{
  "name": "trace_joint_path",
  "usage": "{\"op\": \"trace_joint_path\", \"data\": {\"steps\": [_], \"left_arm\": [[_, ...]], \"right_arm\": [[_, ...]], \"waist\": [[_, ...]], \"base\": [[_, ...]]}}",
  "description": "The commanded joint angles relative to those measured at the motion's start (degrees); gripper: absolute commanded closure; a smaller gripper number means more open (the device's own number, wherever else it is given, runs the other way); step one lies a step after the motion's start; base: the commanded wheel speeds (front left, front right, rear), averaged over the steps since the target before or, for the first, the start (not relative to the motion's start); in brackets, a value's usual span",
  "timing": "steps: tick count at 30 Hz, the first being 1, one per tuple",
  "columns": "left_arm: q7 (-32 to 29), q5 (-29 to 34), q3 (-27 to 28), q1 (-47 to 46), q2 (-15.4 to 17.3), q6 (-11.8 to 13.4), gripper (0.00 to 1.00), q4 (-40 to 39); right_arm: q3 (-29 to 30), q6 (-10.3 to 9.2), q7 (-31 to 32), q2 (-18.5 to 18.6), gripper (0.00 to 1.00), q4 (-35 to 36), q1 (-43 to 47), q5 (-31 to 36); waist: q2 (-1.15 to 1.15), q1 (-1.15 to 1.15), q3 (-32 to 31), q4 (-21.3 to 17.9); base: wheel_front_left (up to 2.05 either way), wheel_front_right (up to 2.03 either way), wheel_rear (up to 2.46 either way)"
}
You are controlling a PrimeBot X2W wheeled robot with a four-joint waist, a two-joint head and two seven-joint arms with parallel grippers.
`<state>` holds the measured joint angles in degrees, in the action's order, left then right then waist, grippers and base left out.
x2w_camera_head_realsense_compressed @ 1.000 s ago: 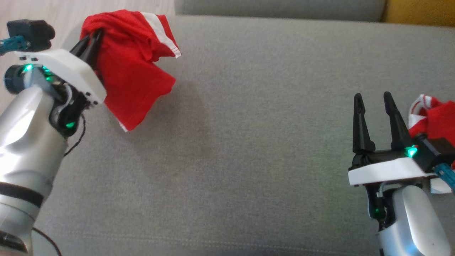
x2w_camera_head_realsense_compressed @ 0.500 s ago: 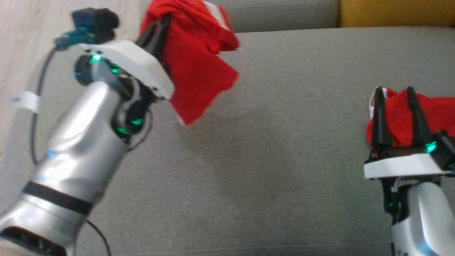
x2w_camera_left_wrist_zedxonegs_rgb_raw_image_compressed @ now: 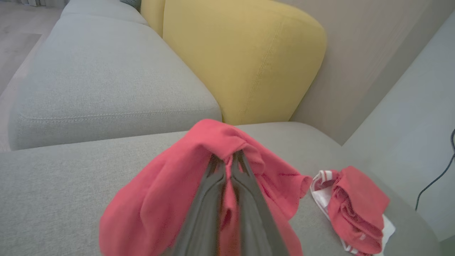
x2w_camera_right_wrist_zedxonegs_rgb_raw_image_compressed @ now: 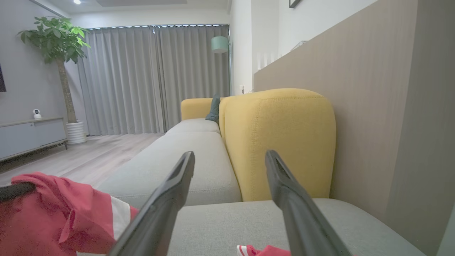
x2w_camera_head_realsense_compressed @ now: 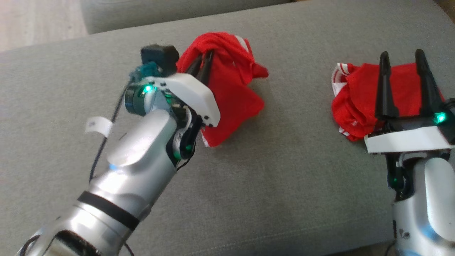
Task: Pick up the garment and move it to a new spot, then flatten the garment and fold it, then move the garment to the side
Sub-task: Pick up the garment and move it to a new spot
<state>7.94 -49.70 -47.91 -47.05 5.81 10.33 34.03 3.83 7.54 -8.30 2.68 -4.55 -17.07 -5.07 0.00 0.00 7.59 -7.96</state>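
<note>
Light: soft, even, indoor; one ceiling spot glows in the right wrist view.
Shadows: faint, diffuse, on the couch beneath the garment.
Glare: green lamps flare slightly.
Colour: washed in the left wrist view, garment pinkish.
Blur: left fingers soft up close.
Edges: slight wide-angle bowing in wrist views.

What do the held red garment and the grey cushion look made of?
Held red garment: thin soft fabric, likely a jersey knit; it hangs limp in folds, white-striped trim. Grey sofa cushion: matte woven upholstery, judging by its speckled weave and stitched seam.
</note>
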Motion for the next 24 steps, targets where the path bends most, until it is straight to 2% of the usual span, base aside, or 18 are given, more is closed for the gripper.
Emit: {"op": "trace_joint_path", "data": {"steps": [1, 2, 3, 8, 13, 19, 24], "left_arm": [[1.41, 1.44, 1.14, -2.91, 0.57, 0.45, 0.59, 0.29], [2.24, 1.74, 0.99, -3.11, 0.19, 0.41, 0.13, 1.72], [2.92, 1.6, 1.2, -3.21, -0.18, 0.39, 0.0, 3.09], [6.04, 1.26, 3.78, -4.37, -0.69, -0.77, 0.0, 6.66], [6.98, 2.05, 8.41, -3.57, 2.29, -2.23, 0.0, 5.33], [7.04, 8.13, 16.11, 3.74, 8.11, -2.23, 0.0, -4.35], [7.05, 12.17, 21.76, 15.32, 10.32, -2.07, 0.0, -13.31]], "right_arm": [[-1.7, -0.05, -0.09, 0.2, 0.0, 1.87, -2.45, -0.6], [-1.94, -0.05, -0.25, 0.2, 0.0, 1.7, -2.5, -0.84], [-2.18, -0.05, -0.42, 0.2, 0.0, 1.53, -2.52, -1.08], [-2.41, -0.05, -1.19, 0.2, 0.0, 0.65, -2.08, -1.6], [-1.58, -0.05, -1.48, 0.2, 0.0, -0.16, -0.85, -1.57], [-0.94, -0.05, -1.26, 0.2, 0.0, -0.76, 1.56, -1.67], [-0.62, -0.05, -1.04, 0.2, 0.0, -1.16, 4.3, -2.34]], "waist": [[0.0, 0.0, 1.22, -1.43], [0.0, 0.0, 1.45, -1.74], [0.0, 0.0, 1.64, -1.97], [0.0, 0.0, 1.61, -1.37], [0.0, 0.0, -0.19, 1.06], [0.0, 0.0, -3.26, 5.17], [0.0, 0.0, -5.61, 8.72]], "base": [[0.0, 0.0, 0.0], [0.0, 0.0, 0.0], [0.0, 0.0, 0.0], [0.0, 0.0, 0.0], [0.0, 0.0, 0.0], [0.0, 0.0, 0.0], [0.0, 0.0, 0.0]]}}
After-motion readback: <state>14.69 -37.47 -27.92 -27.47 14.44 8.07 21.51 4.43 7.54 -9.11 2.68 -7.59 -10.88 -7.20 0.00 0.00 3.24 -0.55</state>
